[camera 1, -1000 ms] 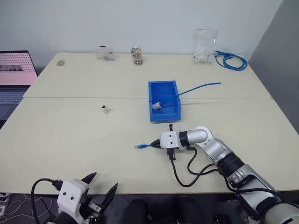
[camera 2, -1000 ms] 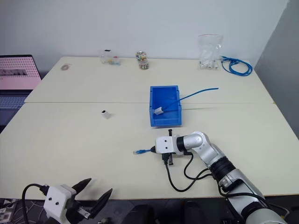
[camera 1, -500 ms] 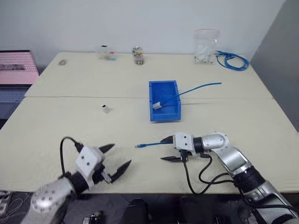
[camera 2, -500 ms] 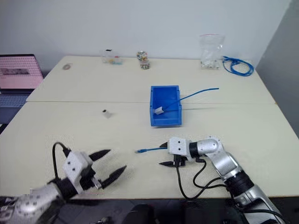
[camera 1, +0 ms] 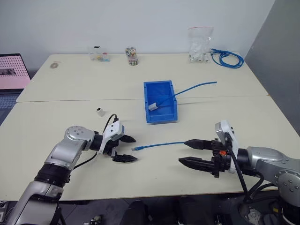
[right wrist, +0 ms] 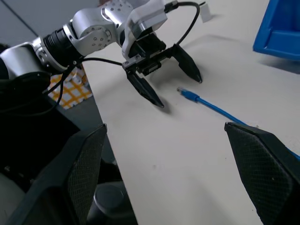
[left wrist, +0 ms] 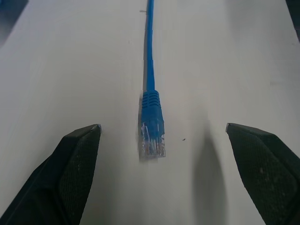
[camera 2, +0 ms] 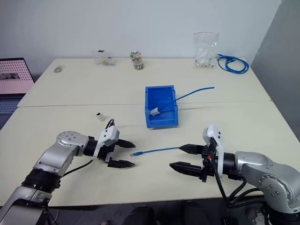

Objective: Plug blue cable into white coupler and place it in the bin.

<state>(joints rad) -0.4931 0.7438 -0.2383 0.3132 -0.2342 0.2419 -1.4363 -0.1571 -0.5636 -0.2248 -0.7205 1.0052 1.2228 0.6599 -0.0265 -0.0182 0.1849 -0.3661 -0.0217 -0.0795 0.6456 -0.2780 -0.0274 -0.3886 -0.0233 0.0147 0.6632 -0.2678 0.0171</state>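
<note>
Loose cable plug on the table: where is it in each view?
Left eye view: plug lies on the table, just ahead of the open left hand.
Right eye view: plug, same spot.
Left wrist view: plug at centre, between the fingers.
Right wrist view: plug beside the left hand.
Shared landmark: left hand's black fingers.

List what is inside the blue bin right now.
The bin holds a small white coupler with a blue cable plugged into it; the cable runs out over the right wall into the air above the table. The near wall covers part of the floor.
</note>
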